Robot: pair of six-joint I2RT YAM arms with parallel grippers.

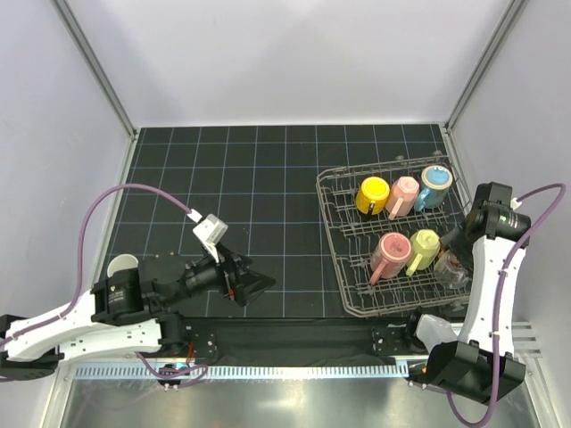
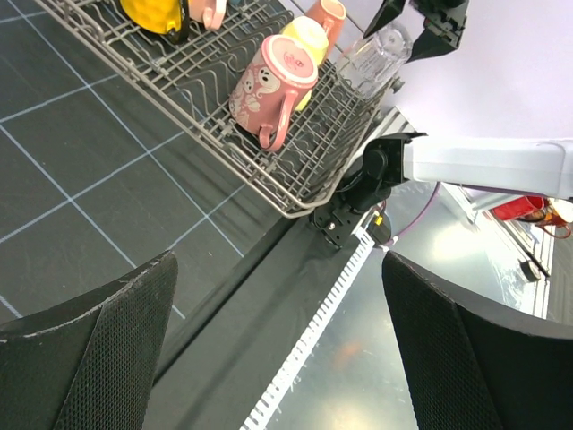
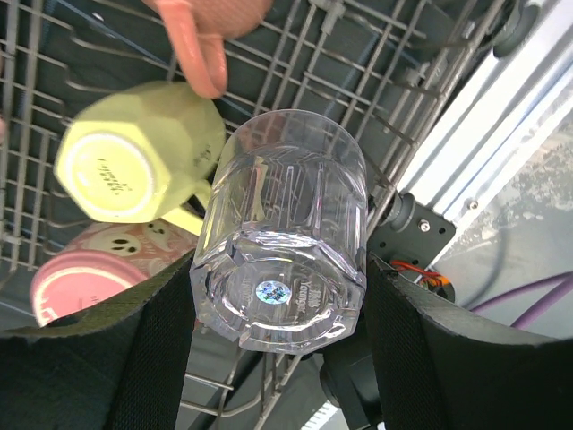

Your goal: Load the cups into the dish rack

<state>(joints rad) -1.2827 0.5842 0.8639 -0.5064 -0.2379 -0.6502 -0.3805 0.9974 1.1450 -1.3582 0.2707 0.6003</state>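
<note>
The dish rack (image 1: pixel 332 241) stands at the right of the table. In it are an orange-yellow mug (image 1: pixel 371 195), a pink mug (image 1: pixel 403 196), a blue mug (image 1: pixel 434 187), a patterned pink mug (image 1: pixel 389 254) and a pale yellow mug (image 1: pixel 423 251). My right gripper (image 3: pixel 279 305) is shut on the clear glass tumbler (image 3: pixel 282 242), held mouth-down over the rack's near right corner, beside the pale yellow mug (image 3: pixel 134 166). My left gripper (image 2: pixel 277 340) is open and empty, low over the table's front edge, left of the rack (image 2: pixel 269 193). No maroon mug shows.
A white cup-like object (image 1: pixel 122 266) stands at the table's left edge behind my left arm. Slanted metal posts and white walls enclose the black gridded mat (image 1: pixel 250 178). A toothed white strip (image 1: pixel 268 370) runs along the front edge.
</note>
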